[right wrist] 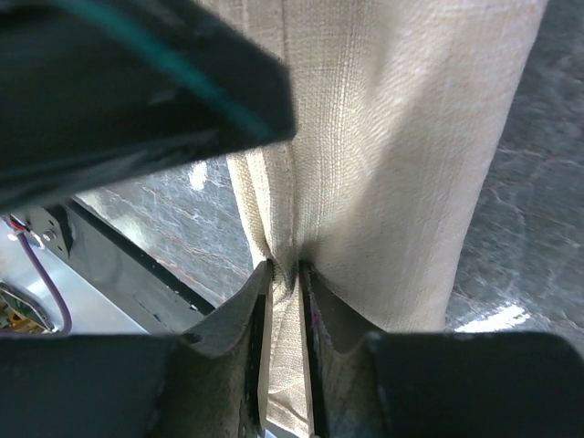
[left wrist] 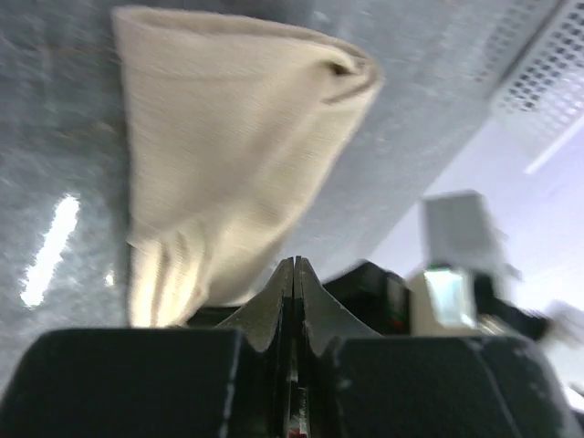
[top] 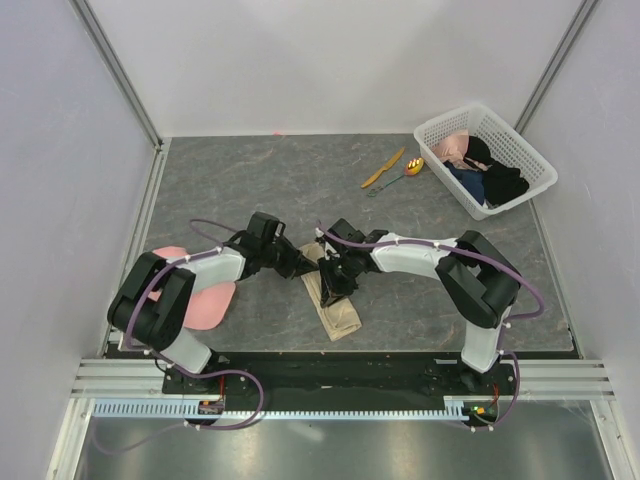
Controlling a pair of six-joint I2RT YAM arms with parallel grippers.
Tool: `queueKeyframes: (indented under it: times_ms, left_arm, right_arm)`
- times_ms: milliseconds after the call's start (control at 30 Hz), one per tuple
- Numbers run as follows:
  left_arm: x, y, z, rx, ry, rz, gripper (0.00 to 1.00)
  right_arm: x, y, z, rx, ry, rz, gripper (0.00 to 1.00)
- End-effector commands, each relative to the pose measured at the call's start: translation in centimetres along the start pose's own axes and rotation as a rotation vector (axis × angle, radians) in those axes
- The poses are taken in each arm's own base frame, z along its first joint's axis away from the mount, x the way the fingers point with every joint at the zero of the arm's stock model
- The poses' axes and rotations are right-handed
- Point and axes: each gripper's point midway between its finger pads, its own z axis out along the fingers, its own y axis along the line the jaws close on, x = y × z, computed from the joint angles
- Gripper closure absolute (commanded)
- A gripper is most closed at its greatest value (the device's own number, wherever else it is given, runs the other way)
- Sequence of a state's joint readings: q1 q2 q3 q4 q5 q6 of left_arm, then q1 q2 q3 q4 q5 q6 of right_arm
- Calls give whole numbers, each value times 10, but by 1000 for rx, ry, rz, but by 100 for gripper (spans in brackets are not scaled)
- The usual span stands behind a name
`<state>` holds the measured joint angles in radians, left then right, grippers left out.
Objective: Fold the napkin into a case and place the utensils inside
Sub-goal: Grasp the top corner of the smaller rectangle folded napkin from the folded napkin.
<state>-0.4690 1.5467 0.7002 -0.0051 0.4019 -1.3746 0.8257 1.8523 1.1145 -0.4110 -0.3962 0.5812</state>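
- Top view: the napkin lies as a narrow folded strip on the table, in front of and between the two arm bases. Both pincers reach in to it, the left pincer near its far end from the left and the right pincer over its middle from the right.
- The knife and spoon lie well apart from it, near the white basket. I judge the folding step unfinished, with the loading yet to come.
- Left wrist view: the left pincer has its jaws pressed shut, tips right at the near edge of the napkin. I cannot tell whether a layer of cloth is caught between them.
- The far corner of the napkin shows a small open mouth. To do this step well, that mouth should be kept from collapsing, since the utensils will need a way in.
- Right wrist view: the right pincer stands slightly parted, with a pleat of the napkin sitting in the narrow gap. The hold looks loose at best.
- The cloth puckers toward the tips, so any withdrawal should go straight up and slowly. Otherwise the pleat may drag along and undo the fold.
- One side should pin the strip while the other lets go, and the layers should be flattened before anyone reaches for the knife.
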Motion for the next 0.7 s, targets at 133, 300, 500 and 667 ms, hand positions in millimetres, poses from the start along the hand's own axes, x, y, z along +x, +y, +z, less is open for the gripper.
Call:
queueKeyframes:
  times_ms: [133, 300, 500, 667]
  left_arm:
    - [8, 46, 12, -134, 48, 87, 96]
    - [7, 57, 9, -151, 51, 170, 96]
    - [7, 73, 8, -193, 50, 175, 97]
    - [5, 75, 12, -197, 54, 174, 97]
  right_arm:
    - [-23, 20, -37, -73, -104, 18, 73]
    - [-17, 34, -53, -137, -91, 38, 62]
    - [17, 27, -15, -164, -23, 70, 70]
    - [48, -13, 15, -91, 40, 78, 78]
